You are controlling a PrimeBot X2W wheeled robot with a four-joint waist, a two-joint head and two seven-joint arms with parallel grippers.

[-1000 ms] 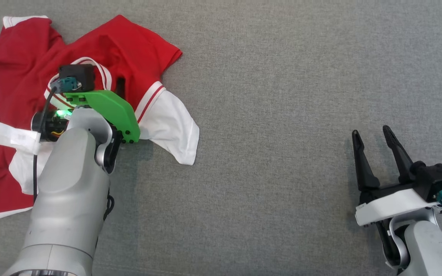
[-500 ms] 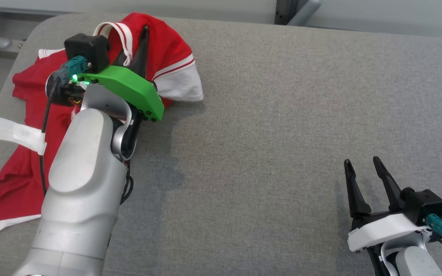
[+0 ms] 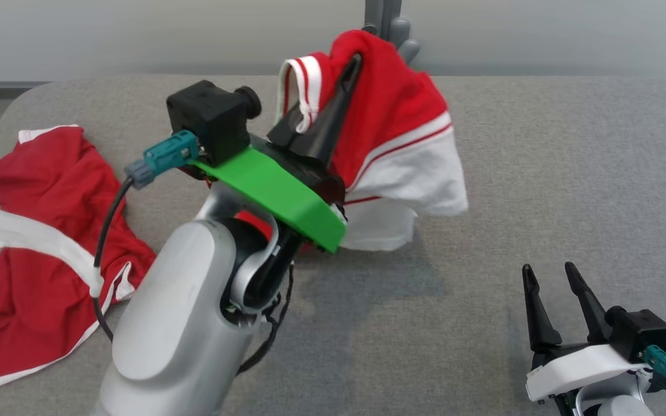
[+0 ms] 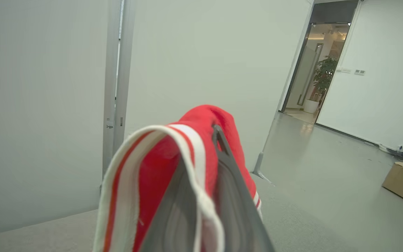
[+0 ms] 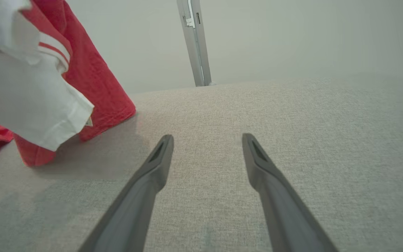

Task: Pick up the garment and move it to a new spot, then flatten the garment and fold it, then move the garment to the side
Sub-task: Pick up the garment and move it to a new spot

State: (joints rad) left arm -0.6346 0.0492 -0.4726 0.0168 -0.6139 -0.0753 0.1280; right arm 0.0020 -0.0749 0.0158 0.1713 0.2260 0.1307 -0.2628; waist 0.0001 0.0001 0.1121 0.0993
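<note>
Jersey [image 3: 391,110]: soft, light, limp — drape expected.
Left end effector [image 3: 355,62]: closed on the striped collar [image 3: 301,86] — a sound hold.
Right end effector [image 3: 548,267]: spread wide, nothing held.

The worktop [image 3: 570,190] is covered in grey woven fabric and has a rounded far-left corner. A red shirt with white trim [image 3: 32,289] lies crumpled on its left part, running out past the view's left edge. Another red-and-white garment is held up off the fabric near the middle, and its shadow falls on the grey cloth beneath.
</note>
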